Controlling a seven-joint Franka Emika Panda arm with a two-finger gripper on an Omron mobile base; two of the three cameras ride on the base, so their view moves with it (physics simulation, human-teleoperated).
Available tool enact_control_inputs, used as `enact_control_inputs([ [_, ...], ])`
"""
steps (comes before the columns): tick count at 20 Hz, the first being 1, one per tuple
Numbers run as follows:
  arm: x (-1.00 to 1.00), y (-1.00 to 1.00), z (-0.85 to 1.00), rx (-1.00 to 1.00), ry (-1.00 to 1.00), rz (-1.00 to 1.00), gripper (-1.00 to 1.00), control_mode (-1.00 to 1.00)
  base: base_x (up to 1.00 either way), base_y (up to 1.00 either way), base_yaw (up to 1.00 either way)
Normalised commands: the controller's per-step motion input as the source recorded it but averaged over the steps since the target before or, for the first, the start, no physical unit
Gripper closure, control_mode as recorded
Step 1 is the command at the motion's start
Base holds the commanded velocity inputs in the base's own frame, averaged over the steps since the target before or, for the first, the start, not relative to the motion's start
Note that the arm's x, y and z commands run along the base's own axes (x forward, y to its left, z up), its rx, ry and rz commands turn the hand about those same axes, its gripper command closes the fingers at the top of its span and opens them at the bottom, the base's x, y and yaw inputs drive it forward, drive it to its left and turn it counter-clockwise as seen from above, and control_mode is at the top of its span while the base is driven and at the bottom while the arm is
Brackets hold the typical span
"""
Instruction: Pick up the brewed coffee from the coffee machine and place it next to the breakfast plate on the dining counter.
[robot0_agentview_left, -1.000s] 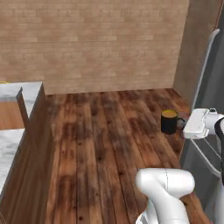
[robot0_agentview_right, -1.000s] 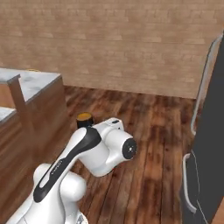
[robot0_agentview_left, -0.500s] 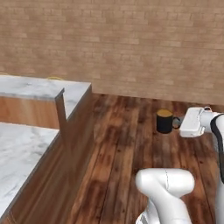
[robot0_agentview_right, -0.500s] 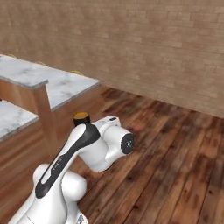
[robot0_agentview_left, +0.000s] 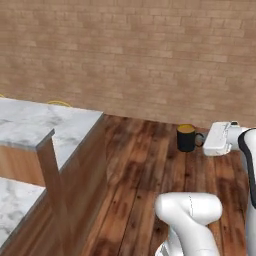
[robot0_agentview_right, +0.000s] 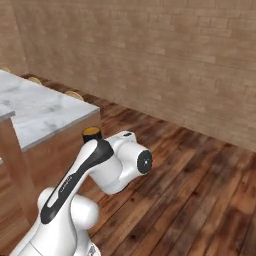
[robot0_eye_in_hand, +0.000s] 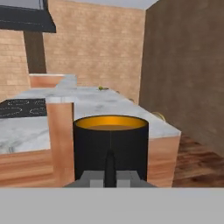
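Observation:
The brewed coffee (robot0_agentview_left: 186, 137) is a small black mug with brown coffee at its rim, held in the air over the wooden floor. My gripper (robot0_agentview_left: 201, 142) is shut on its handle from the right. In the right base view just the mug's top (robot0_agentview_right: 91, 133) peeks over my arm. In the hand view the mug (robot0_eye_in_hand: 110, 142) stands upright and close, its handle between my gripper's (robot0_eye_in_hand: 110, 176) fingers. The dining counter (robot0_agentview_left: 55, 125) lies to the left, and ahead behind the mug (robot0_eye_in_hand: 118, 105). A tiny yellow-green speck (robot0_eye_in_hand: 101, 88) far along it is too small to identify. The coffee machine is out of view.
A wooden post (robot0_agentview_left: 52, 185) rises at the counter's near corner. Yellow stool rims (robot0_agentview_right: 74, 94) show at the counter's far side. A black cooktop (robot0_eye_in_hand: 22, 107) sits on a lower marble top under a dark hood (robot0_eye_in_hand: 26, 19). A brick wall (robot0_agentview_left: 150, 60) runs behind.
The whole picture has shifted: the base has turned, bringing the counter further into view and the dark fridge out. The mug stays held in my shut gripper.

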Motion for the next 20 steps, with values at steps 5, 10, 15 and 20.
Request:
enact_control_inputs([
  [5, 0.00, 0.00, 0.00, 0.00, 0.00, 0.00, 1.00, 1.00, 1.00, -0.33, 0.35],
  [10, 0.00, 0.00, 0.00, 0.00, 0.00, 0.00, 1.00, 1.00, 1.00, -0.46, 0.42],
  [15, 0.00, 0.00, 0.00, 0.00, 0.00, 0.00, 1.00, 1.00, 1.00, -0.63, 0.45],
  [20, 0.00, 0.00, 0.00, 0.00, 0.00, 0.00, 1.00, 1.00, 1.00, -0.85, 0.39],
])
